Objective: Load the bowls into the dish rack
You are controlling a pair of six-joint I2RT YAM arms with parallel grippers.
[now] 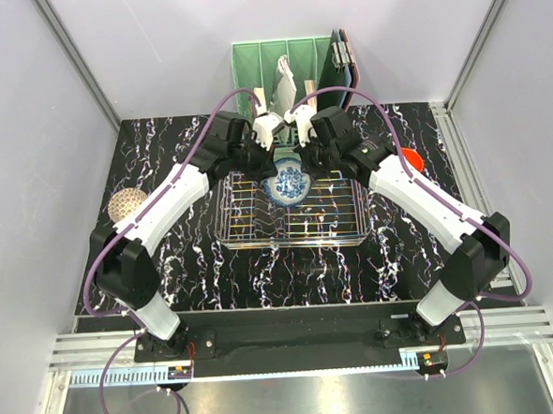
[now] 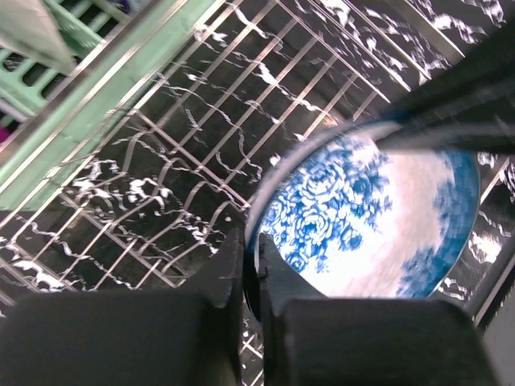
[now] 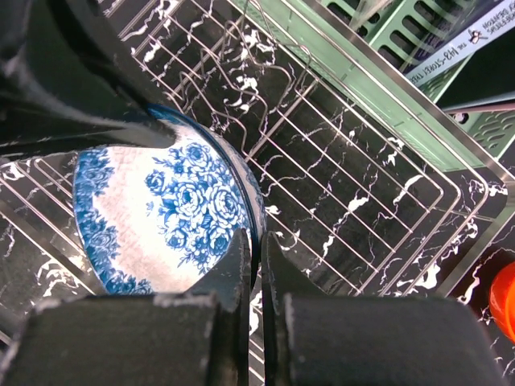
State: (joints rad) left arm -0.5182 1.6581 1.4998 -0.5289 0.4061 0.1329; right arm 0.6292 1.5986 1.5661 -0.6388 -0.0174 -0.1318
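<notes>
A white bowl with blue roses [image 1: 287, 186] hangs tilted over the chrome wire dish rack [image 1: 250, 229]. My left gripper [image 1: 271, 169] is shut on the bowl's left rim. My right gripper [image 1: 304, 167] is shut on its right rim. In the left wrist view the gripper [image 2: 251, 241] pinches the rim of the bowl [image 2: 378, 217] above the rack wires [image 2: 161, 145]. In the right wrist view the gripper [image 3: 252, 241] pinches the opposite rim of the bowl [image 3: 161, 217] over the rack [image 3: 346, 177]. An orange-red bowl [image 1: 412, 158] sits right of the rack. A cream lattice bowl [image 1: 124, 207] sits at the far left.
A green slotted organizer [image 1: 282, 71] with upright items stands just behind the rack, and also shows in the wrist views [image 2: 48, 72] [image 3: 386, 48]. The orange-red bowl [image 3: 503, 301] lies close to the rack's right end. Grey walls enclose the black marbled table [image 1: 205, 268].
</notes>
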